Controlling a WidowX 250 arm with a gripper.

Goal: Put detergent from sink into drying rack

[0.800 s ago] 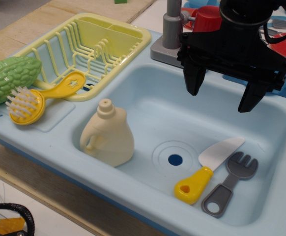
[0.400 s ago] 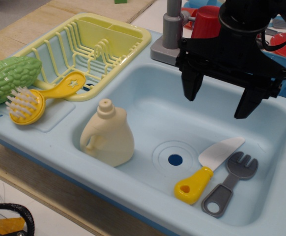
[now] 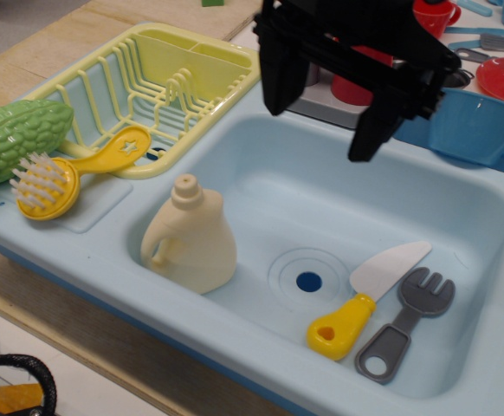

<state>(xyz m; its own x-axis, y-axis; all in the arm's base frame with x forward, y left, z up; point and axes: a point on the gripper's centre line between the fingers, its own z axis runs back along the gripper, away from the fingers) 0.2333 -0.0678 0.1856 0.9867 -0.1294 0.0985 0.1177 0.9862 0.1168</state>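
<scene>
Nearby, knife (image 3: 365, 295) and fork (image 3: 405, 321) share sink (image 3: 261, 178).

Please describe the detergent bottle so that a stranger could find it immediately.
Look into the large light-blue sink. At its left end stands the detergent, upright, a cream jug with a side loop handle and a short capped neck. The knife and fork lie flat at the right; only the detergent stands.

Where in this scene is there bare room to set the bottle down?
The drying rack has a bare utensil compartment and open ribs behind its prongs. The sink floor is bare between detergent and drain. The front right, by knife and fork, is crowded.
</scene>
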